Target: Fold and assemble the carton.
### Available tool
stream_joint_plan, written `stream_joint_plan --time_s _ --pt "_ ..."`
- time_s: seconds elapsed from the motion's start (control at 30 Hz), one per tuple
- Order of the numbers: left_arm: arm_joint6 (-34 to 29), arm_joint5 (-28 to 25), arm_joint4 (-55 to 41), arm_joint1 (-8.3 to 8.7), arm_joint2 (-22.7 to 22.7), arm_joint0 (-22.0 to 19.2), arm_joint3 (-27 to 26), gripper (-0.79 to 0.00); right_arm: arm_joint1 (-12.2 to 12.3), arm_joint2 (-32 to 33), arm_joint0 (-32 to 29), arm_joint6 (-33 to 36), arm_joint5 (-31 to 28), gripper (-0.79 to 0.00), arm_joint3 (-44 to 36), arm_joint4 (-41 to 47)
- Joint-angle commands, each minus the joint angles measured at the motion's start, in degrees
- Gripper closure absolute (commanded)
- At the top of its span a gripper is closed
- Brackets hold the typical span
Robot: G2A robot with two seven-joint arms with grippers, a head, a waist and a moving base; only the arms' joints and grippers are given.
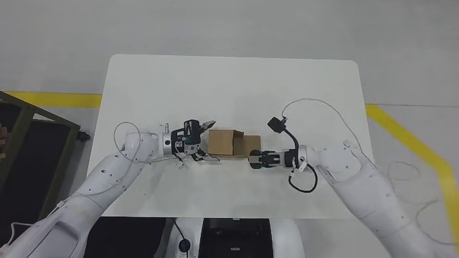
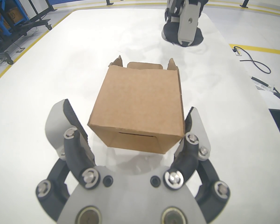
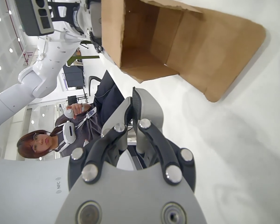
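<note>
As the carton (image 1: 226,142) lies on the desk (image 1: 287,86), we hold our left gripper (image 2: 128,107) spread around it, our right gripper (image 3: 131,96) pressed together nearby.

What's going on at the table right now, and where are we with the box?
The brown cardboard carton lies on its side on the white table between both arms. The left pincer is open, flanking the carton's closed end; whether it touches is unclear. The right pincer is shut and empty, just off the open end. That end is not yet closed: one large flap lies flat on the table.
</note>
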Motion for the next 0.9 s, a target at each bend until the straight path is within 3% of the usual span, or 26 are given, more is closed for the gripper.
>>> stream_joint_plan --time_s 0.0,0.43,0.87 --pt "0.0 0.0 0.0 0.00 0.0 0.0 0.0 -0.785 -0.5 -1.2 0.6 -0.7 0.6 0.000 1.2 0.4" --pt "0.0 0.0 0.0 0.00 0.0 0.0 0.0 -0.785 -3.3 -6.1 5.2 -5.3 0.7 0.000 7.6 2.5" --pt "0.0 0.0 0.0 0.00 0.0 0.0 0.0 -0.785 -6.2 -10.5 11.2 -4.3 0.2 0.000 12.5 4.0"
